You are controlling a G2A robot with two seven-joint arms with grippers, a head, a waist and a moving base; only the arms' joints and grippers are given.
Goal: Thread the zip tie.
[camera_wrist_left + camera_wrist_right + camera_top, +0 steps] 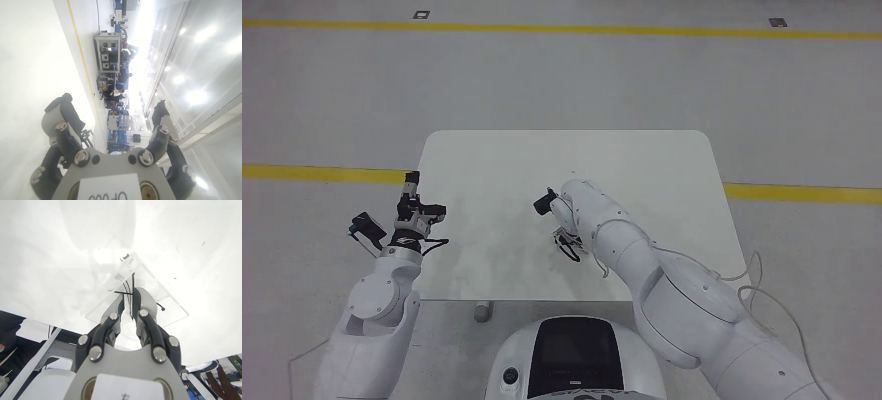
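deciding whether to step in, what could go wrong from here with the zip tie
1. The thin zip tie lies against the right hand over the clear plate; it could twist or slip mid-thread.
2. The clear plate sits near the middle of the table, so a push might slide it.
3. The left hand is open at the table's left side, steadying nothing.

left gripper: jaws spread wide | table: white, behind one finger

robotics lab: yellow floor line, equipment racks
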